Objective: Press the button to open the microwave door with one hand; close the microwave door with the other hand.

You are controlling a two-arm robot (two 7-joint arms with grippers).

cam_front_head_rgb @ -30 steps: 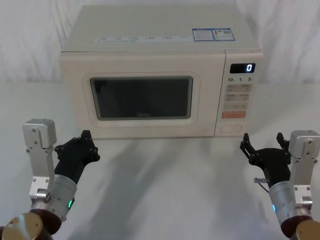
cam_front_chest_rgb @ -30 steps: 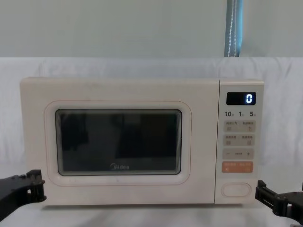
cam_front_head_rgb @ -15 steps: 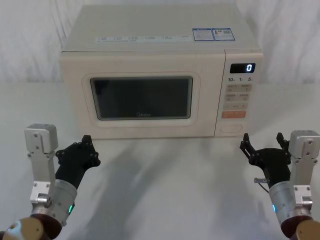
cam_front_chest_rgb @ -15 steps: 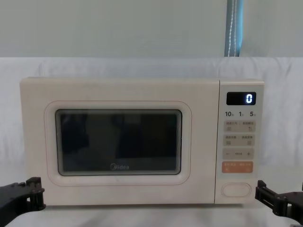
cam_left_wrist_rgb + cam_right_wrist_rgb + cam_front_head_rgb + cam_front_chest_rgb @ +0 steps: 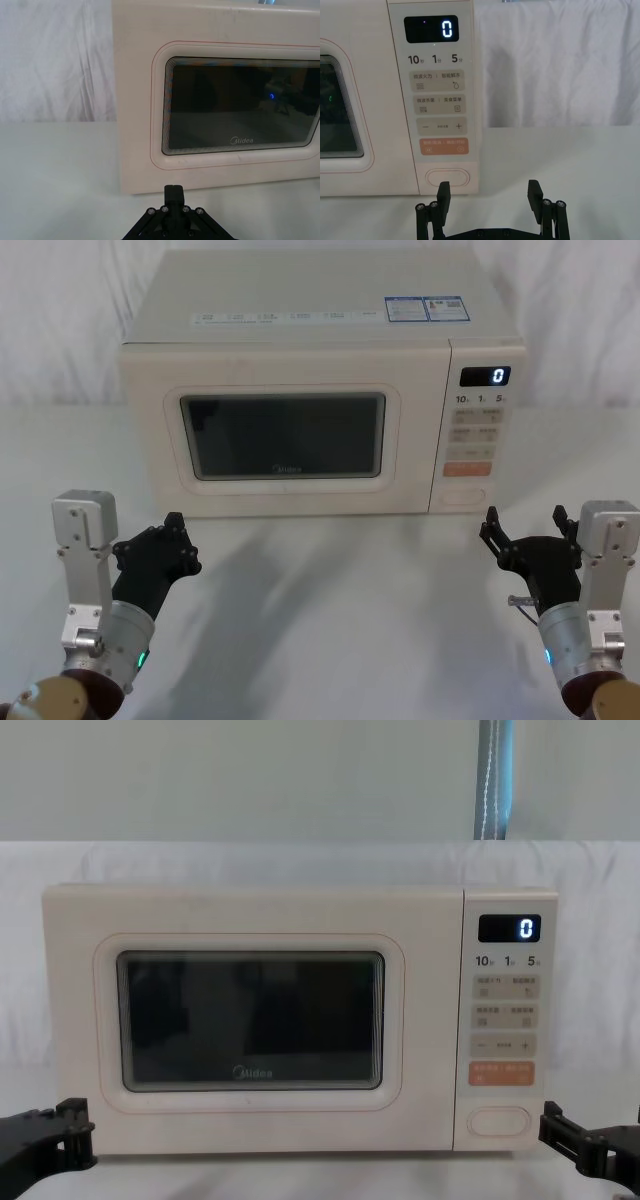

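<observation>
White cloth covers the table [image 5: 330, 620]; the button [image 5: 461, 496] lies just ahead of the spread right gripper [image 5: 524, 525]; left gripper [image 5: 168, 533], fingers pressed together, sits far off.

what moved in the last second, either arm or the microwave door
The left gripper drew back toward the robot and sank a little, away from the microwave door; it holds nothing, fingers together. The right gripper stayed put, fingers open, below the button. The door stayed shut and the display still reads 0.
</observation>
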